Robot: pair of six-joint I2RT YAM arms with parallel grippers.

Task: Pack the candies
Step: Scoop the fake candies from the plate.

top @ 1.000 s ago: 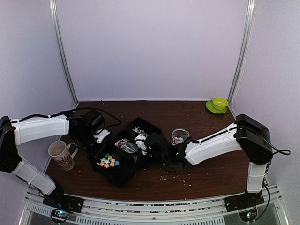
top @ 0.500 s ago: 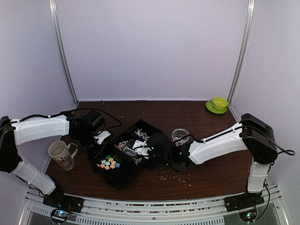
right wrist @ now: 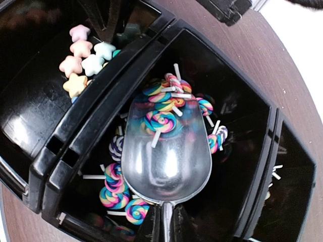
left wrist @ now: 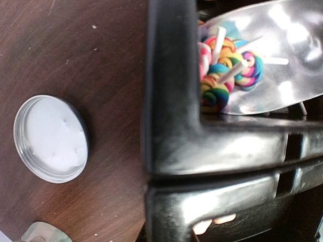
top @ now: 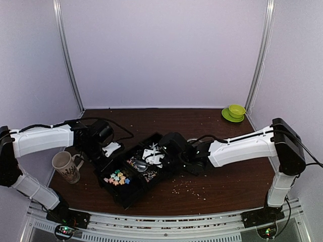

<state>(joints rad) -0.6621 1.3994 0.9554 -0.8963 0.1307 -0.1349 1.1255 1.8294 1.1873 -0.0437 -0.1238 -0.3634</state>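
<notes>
reaching in from the right, the right gripper point(right wrist: 165, 228) is clenched on the handle of a metal scoop point(right wrist: 166, 151), whose bowl sits low in the middle compartment of a black tray point(top: 132, 189) on the table point(top: 227, 176)

the left gripper point(top: 106, 148) is at the tray's far left edge; i cannot tell whether it is clenched or released, since the tray's thick wall fills most of the left wrist view

around the tray stand one mug point(top: 65, 166) to the left, one round metal lid point(left wrist: 50, 138) lying white side up just beside the tray wall, and one green bowl point(top: 235, 110) on a saucer at the far right corner, well apart; pale crumbs point(top: 186, 189) are scattered in front of the tray

the right wrist view shows three compartments, split by doubled black dividers; the left one holds the star candies point(right wrist: 81, 56), six whole ones in view: pink, peach, mint, pale blue and yellow; the middle one holds the swirl lollipops point(right wrist: 117, 194), one lying fully inside the scoop bowl, a few heaped at its lip, the others around and partly under it, too overlapped to count; the right compartment shows only thin white sticks
</notes>
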